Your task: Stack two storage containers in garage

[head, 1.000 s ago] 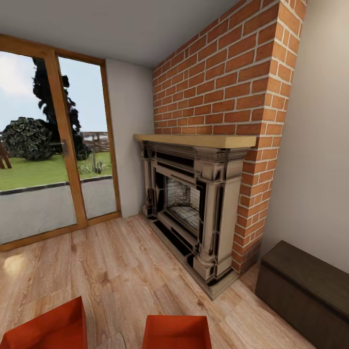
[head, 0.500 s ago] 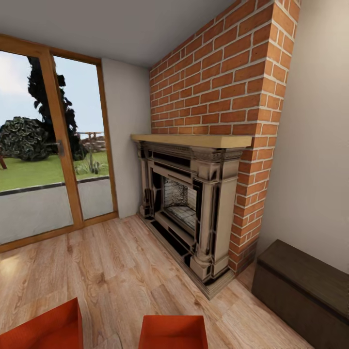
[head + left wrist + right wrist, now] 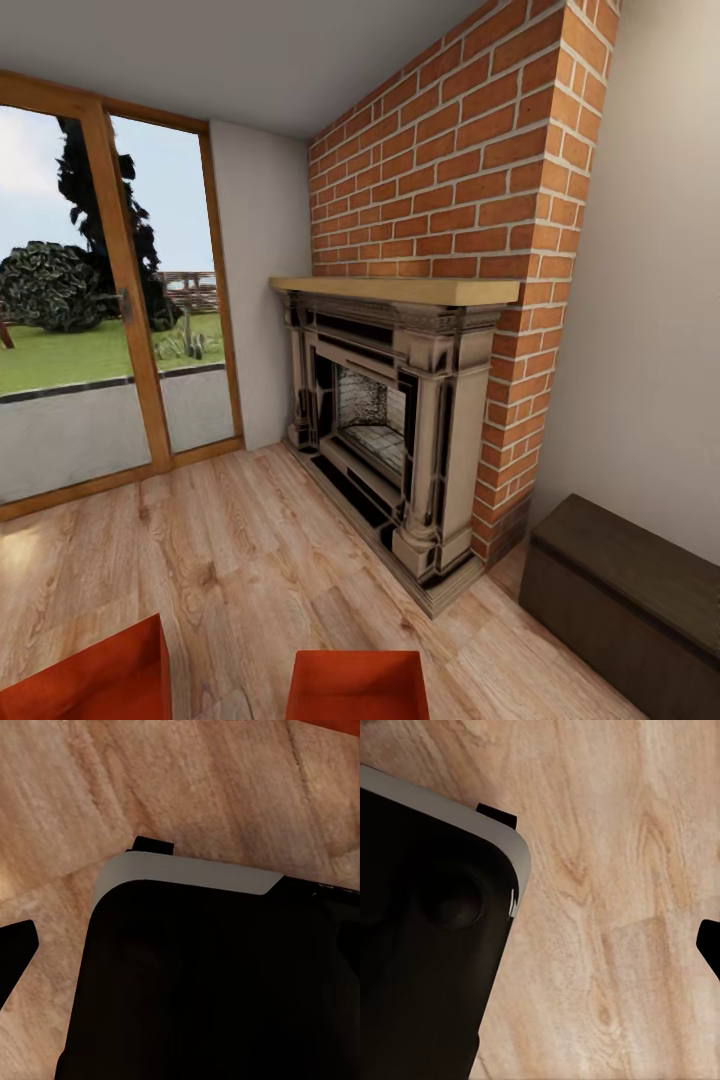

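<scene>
Two orange-red storage containers rest on the living room's light wood plank floor (image 3: 230,540) at the lower edge of the head view. One container (image 3: 90,680) is at the left and the other (image 3: 358,685) is near the middle, both cut off by the frame. In the left wrist view, a dark fingertip (image 3: 15,952) of my left gripper shows over the planks beside the robot's black body (image 3: 202,982). In the right wrist view, a dark fingertip (image 3: 711,945) of my right gripper shows beside that black body (image 3: 427,937). Nothing is seen held.
A brick fireplace (image 3: 400,420) with a cream surround stands ahead at centre right. A dark brown wooden chest (image 3: 620,590) sits against the right wall. Wood-framed glass doors (image 3: 100,300) fill the left side. Open plank floor lies between the doors, the fireplace and the containers.
The whole head picture shifted slightly left from one second ago, so the camera moved. Nothing has changed since half a second ago.
</scene>
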